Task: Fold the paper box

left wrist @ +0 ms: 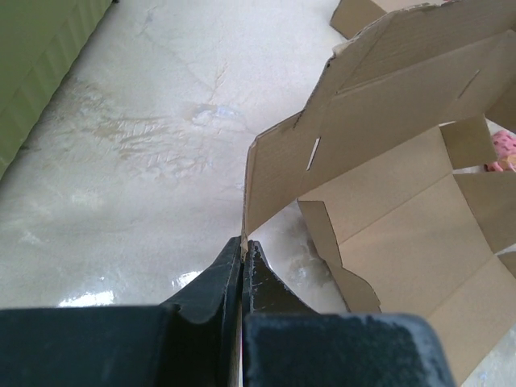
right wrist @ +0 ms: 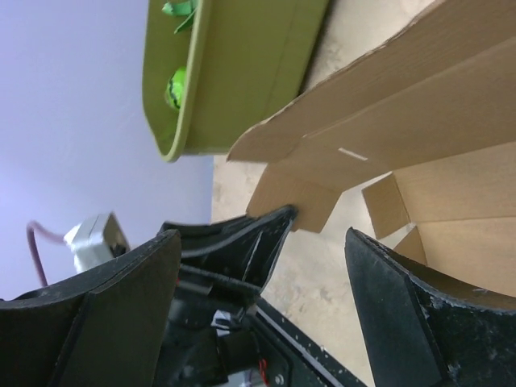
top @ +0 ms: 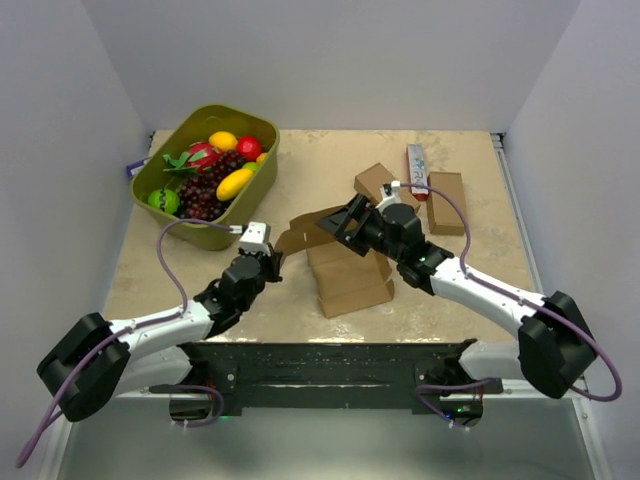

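We count one paper box [top: 350,275] on the worktop [top: 480,270], about midway between the left and right edges and closer to the near edge than to the far one. Its base lies flat. Its lid panel [top: 312,228] stands raised and tilts toward the left edge.

Two grippers are at the box. The left gripper [left wrist: 243,246] is pinched tight on the thin edge of a cardboard flap at the box's left side — no gap shows between its fingers. The right gripper [top: 345,228] sits by the raised panel with its jaws spread wide, and it has hold of nothing.

Toward the far edge, right of the middle, we count two plain brown boxes: one [top: 374,181] just behind the right gripper, the other [top: 446,202] nearer the right edge. One white-and-red carton [top: 417,160] lies between them, close to the far edge.

One green bin [top: 262,175] fills the far-left corner — in it are one bunch of dark grapes [top: 200,192] and several other fruits.
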You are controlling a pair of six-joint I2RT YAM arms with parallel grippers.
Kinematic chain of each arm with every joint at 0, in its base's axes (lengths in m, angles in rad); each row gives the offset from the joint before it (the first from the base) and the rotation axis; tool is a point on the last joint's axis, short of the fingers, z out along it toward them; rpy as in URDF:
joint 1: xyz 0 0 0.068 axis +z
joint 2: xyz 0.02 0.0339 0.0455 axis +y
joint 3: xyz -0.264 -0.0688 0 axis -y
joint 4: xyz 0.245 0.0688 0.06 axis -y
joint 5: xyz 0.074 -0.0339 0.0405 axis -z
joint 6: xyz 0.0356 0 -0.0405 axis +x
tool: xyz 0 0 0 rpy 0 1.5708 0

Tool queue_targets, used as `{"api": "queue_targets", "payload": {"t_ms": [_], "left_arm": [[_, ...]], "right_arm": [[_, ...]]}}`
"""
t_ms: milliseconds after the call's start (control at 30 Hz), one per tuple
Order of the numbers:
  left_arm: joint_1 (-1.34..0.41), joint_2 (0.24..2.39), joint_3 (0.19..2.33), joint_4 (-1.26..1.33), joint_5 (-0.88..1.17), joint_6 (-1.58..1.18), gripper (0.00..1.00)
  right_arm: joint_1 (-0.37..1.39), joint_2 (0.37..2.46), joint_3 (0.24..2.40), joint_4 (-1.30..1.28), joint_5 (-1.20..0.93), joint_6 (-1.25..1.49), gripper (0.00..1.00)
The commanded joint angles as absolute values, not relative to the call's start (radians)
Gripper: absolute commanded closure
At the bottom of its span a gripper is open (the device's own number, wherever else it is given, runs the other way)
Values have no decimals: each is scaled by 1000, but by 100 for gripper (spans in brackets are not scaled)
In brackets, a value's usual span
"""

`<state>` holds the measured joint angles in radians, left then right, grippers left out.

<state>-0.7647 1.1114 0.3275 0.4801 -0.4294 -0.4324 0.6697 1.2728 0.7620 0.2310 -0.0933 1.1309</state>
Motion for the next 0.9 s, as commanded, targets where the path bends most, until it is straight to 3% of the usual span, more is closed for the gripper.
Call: {"api": "queue_targets", "payload": {"t_ms": [0, 600, 667, 867], "left_arm": [[-759, 1074, 282, 623, -385, -373, 100], [-759, 1014, 178, 715, -285, -261, 100], [-759, 1008, 175, 710, -288, -255, 100], [-759, 1012, 187, 667, -316, -278, 100]], "right_arm": [[641, 1310, 758, 357, -9, 1235, 14], [517, 1443, 742, 422, 18, 1249, 18], [514, 1457, 741, 414, 23, 1229, 21], [514, 1437, 692, 425, 46, 1209, 44]]}}
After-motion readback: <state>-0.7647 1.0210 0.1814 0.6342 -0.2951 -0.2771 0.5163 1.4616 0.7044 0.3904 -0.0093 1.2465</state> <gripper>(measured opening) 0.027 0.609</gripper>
